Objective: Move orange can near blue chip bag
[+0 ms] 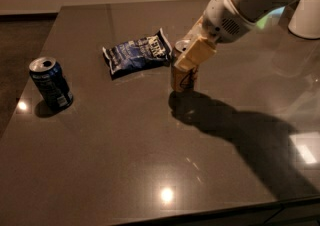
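The orange can is upright, its coppery body and silver top showing, and it sits just off the tabletop or right at it, close to the right end of the blue chip bag. The bag lies flat on the dark table, dark blue with white lettering. My gripper comes in from the upper right on a white arm and is shut on the orange can near its top, its tan fingers covering the can's upper side.
A dark blue can stands upright near the table's left edge. A white object stands at the far right. The table's front edge runs along the bottom. The arm's shadow falls to the lower right of the can.
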Controlling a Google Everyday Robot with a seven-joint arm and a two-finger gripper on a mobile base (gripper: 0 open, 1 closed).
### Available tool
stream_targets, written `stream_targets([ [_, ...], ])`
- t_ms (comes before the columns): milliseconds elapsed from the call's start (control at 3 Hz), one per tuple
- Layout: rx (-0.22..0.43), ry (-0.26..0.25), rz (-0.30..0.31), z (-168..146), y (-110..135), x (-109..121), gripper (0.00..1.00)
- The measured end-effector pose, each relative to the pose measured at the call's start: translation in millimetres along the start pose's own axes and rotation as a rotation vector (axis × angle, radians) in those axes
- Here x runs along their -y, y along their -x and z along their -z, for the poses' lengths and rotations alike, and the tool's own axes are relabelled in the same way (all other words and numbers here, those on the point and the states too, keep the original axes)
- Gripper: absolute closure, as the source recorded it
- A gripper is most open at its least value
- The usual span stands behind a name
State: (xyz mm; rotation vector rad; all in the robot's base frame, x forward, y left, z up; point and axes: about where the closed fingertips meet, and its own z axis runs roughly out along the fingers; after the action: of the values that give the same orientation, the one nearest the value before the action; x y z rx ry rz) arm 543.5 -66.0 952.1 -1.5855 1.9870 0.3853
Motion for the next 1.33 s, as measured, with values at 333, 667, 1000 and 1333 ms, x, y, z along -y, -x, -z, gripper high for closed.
stream_targets([
  [333, 0.004, 0.0, -0.015, -20.2, 14.0, 21.4, 1.0],
  [667, 0.014, 0.011, -0.033, -35.2, 25.9, 36.6, 1.0],
  [1000, 0.014, 0.031, -0.04, -51.2, 34.5, 46.2, 0.82],
  [1333, 0.024, 0.045, -0.06, -61.8, 35.1, 51.4, 0.59],
])
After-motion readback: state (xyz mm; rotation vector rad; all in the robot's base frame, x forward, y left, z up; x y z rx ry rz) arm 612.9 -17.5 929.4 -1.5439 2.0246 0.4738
